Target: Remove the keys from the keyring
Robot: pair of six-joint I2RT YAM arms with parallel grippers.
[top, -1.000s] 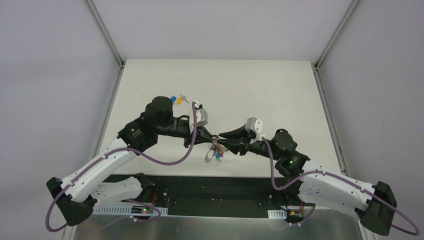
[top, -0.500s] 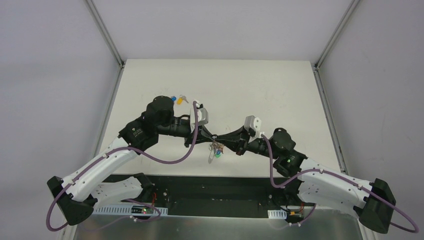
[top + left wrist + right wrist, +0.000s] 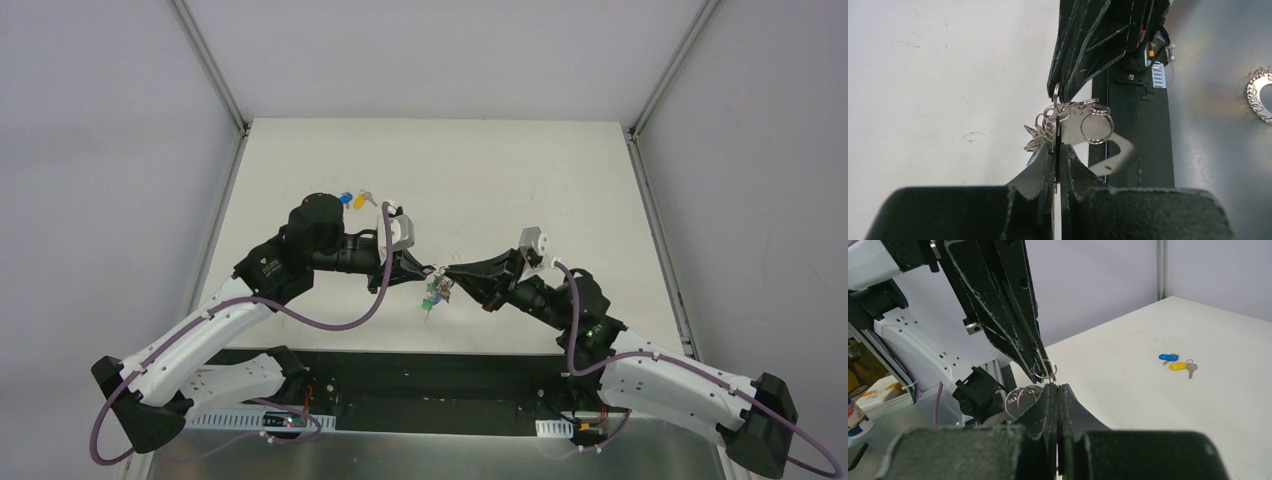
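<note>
Both arms meet tip to tip above the near half of the table (image 3: 520,170). The left gripper (image 3: 430,270) and right gripper (image 3: 449,272) point at each other, almost touching.

Left gripper: fingers pressed narrow, only a slit between them in its wrist view, pinching a ring of the keyring (image 3: 1057,107). Right gripper: fingers likewise pressed together, nipping the same ring bunch from the opposite side. Smaller split rings (image 3: 1096,128) fan out to one side of the left fingertips.

The keys (image 3: 433,296) on the ring hang in a bunch just below the two sets of fingertips, off the table surface. I see a green head; the other colours are too small to tell.

Edges: the near table edge and the black base strip (image 3: 1138,125) lie close behind the hanging bunch. Little room on that side.

Open room: a wide stretch of white surface lies beyond the fingertips towards the far edge. A blue key (image 3: 1168,357) and a yellow key (image 3: 1180,366) lie flat, side by side, well apart from both grippers, beyond the left wrist.
</note>
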